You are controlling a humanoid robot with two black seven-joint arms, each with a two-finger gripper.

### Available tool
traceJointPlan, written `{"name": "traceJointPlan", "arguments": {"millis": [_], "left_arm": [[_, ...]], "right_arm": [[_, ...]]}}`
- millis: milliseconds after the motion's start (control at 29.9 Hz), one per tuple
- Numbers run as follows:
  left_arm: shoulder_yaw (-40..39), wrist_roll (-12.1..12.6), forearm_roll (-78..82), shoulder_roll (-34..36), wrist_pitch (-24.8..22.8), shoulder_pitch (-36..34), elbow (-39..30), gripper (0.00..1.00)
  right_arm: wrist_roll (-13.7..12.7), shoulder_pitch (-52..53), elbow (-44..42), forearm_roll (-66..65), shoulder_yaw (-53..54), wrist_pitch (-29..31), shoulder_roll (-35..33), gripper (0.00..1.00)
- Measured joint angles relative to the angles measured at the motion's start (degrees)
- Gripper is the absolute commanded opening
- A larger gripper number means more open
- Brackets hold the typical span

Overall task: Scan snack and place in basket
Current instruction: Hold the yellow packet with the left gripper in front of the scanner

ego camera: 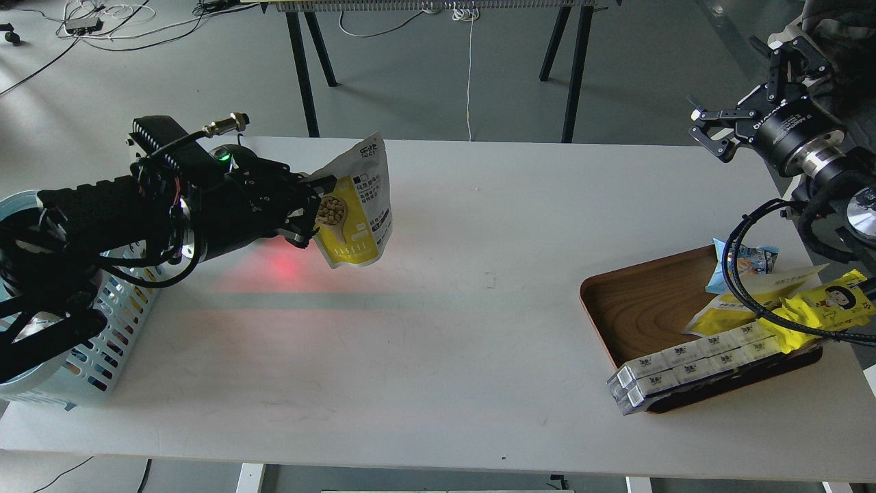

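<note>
Yellow-and-white nut pouch (356,205) clenched in left gripper (316,209), scanning under way; light blue lattice basket (102,356) behind it awaits.

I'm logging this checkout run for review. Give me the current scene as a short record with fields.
snack: yellow-and-white nut pouch, held above the table, front facing the camera
left gripper: shut on the pouch's left edge
right gripper: open, holding nothing, raised beyond the table's right end
basket: light blue slotted basket at the table's left end, partly hidden by the left arm
tray: wooden tray at right, holding a row of small white boxes and a bright yellow wrapper
red glow: on the white table just under the left gripper
</note>
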Motion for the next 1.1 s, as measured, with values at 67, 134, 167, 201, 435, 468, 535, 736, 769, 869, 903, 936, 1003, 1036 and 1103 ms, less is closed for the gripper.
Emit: {"name": "traceJointPlan", "arguments": {"millis": [67, 134, 167, 201, 435, 468, 535, 736, 769, 869, 903, 936, 1003, 1036, 1103], "left_arm": [[0.0, 0.07, 0.56, -0.03, 0.05, 0.01, 0.02, 0.02], [0.07, 0.04, 1.41, 0.3, -0.03, 0.19, 0.02, 0.02], [0.16, -0.12, 1.75, 0.47, -0.13, 0.33, 0.02, 0.02], [0.24, -0.29, 1.93, 0.65, -0.2, 0.41, 0.02, 0.02], [0.59, -1.56, 2.3, 3.32, -0.55, 0.48, -0.07, 0.02], [0.69, -1.7, 2.34, 3.8, -0.59, 0.43, -0.08, 0.02], [0.8, -1.88, 2.37, 4.53, -0.79, 0.42, -0.11, 0.02], [1.28, -3.22, 3.01, 6.3, -1.65, 0.34, -0.17, 0.02], [1.33, -3.74, 3.46, 6.61, -1.71, 0.33, -0.16, 0.02], [1.42, -5.36, 5.27, 7.22, -1.81, 0.26, -0.17, 0.02], [1.43, -5.94, 5.96, 7.4, -1.83, 0.24, -0.17, 0.02], [1.43, -6.52, 6.58, 7.49, -1.89, 0.24, -0.17, 0.02], [1.44, -7.49, 7.65, 7.57, -2.27, 0.24, -0.17, 0.02], [1.44, -7.83, 8.16, 7.58, -2.55, 0.23, -0.16, 0.02], [1.44, -8.3, 9.53, 7.59, -3.08, 0.08, -0.17, 0.02]], "right_arm": [[0.0, 0.0, 0.0, 0.0, -0.01, 0.0, 0.0, 0.98], [0.0, -0.01, 0.01, 0.0, -0.01, 0.0, 0.0, 0.98], [0.0, -0.01, 0.01, 0.0, -0.01, 0.0, 0.0, 0.98], [0.0, -0.01, 0.0, 0.0, -0.01, 0.0, 0.0, 0.98], [0.0, -0.01, 0.01, 0.0, -0.01, 0.0, 0.0, 0.98], [0.0, -0.01, 0.0, 0.0, -0.01, 0.0, 0.0, 0.98], [0.0, -0.01, 0.01, 0.0, -0.01, 0.0, -0.04, 0.98], [0.0, 0.07, 0.0, 0.0, -0.01, 0.0, -0.05, 0.98], [0.0, 0.07, 0.0, 0.0, -0.01, 0.0, -0.05, 0.98], [0.0, 0.07, 0.0, 0.0, -0.01, 0.0, -0.02, 0.98], [0.0, 0.07, 0.0, 0.0, -0.01, 0.0, -0.01, 0.98], [0.0, 0.07, 0.0, 0.0, -0.01, 0.0, -0.01, 0.98], [0.0, 0.07, 0.0, 0.0, -0.01, 0.0, 0.0, 0.98], [0.0, 0.08, 0.0, 0.0, -0.01, 0.0, 0.0, 0.98], [0.0, 0.07, 0.0, 0.0, -0.01, 0.0, 0.0, 0.98]]}}
